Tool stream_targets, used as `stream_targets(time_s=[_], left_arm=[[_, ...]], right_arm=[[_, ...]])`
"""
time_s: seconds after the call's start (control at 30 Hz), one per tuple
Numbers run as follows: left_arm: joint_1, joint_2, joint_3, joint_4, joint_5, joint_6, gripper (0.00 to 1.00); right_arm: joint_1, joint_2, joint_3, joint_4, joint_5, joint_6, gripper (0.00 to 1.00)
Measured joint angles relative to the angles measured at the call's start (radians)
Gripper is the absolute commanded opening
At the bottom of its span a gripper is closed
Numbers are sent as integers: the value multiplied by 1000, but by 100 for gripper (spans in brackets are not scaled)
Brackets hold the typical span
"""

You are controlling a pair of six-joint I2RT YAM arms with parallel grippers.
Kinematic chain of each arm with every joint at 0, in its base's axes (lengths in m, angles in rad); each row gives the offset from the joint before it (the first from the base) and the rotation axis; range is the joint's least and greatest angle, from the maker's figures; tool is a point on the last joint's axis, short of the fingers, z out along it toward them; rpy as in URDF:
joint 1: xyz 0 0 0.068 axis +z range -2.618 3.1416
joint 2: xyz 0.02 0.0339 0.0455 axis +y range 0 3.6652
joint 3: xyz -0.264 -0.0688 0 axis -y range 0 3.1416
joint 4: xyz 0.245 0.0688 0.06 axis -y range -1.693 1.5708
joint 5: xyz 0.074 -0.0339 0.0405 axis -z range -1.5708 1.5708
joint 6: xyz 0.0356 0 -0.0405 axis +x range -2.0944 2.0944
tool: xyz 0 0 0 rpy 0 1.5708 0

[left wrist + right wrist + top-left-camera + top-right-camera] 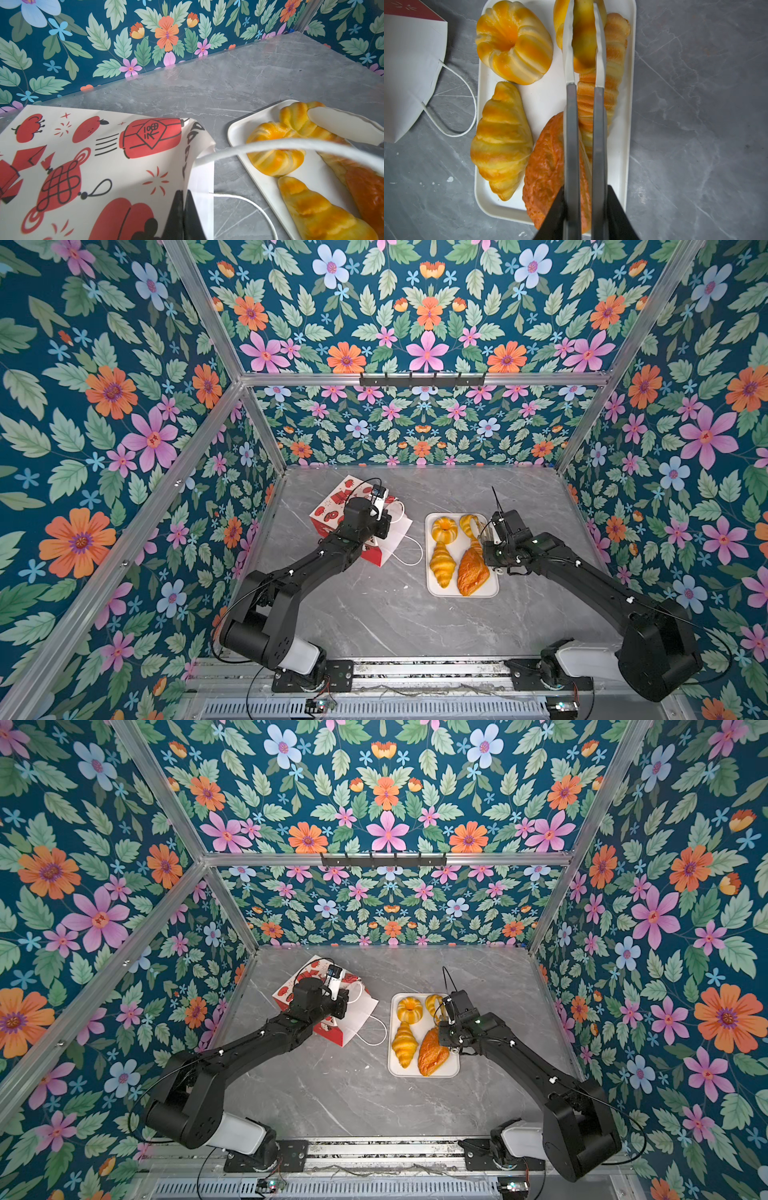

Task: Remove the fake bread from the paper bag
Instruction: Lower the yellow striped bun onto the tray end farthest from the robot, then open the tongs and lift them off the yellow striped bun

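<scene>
Lettering (197,127) on paper bag (83,155) creased, unreadable, left claw (184,194) pinching its rim, right claw (584,12) holding tongs around twisted loaf (584,47)

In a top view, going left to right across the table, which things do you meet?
paper bag → croissant → flaky brown pastry

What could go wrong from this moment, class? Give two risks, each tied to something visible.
1. The right claw holds tongs around a yellow bread piece at a crowded tray; released here, it may land on the ribbed pastry and roll off.
2. The left claw pinches the paper bag by its rim; a hard pull might tear it, and the cord handle beside the tray could snag.
</scene>
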Motion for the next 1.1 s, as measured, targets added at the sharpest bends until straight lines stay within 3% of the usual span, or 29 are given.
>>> stream_targets(time_s=[0.4,0.77,0.97,1.1], left_arm=[[1,-2,0,0,3,-3,0],[1,-7,-9,1,3,-4,0],[2,-3,-8,1,7,-7,0],[2,-3,-8,1,8,-7,0]], right_arm=[[-2,54,64,24,-40,13,20],[-2,101,13,94,-77,41,19],[-2,68,-8,98,-82,56,37],[-2,34,-15,85,-85,60,41]])
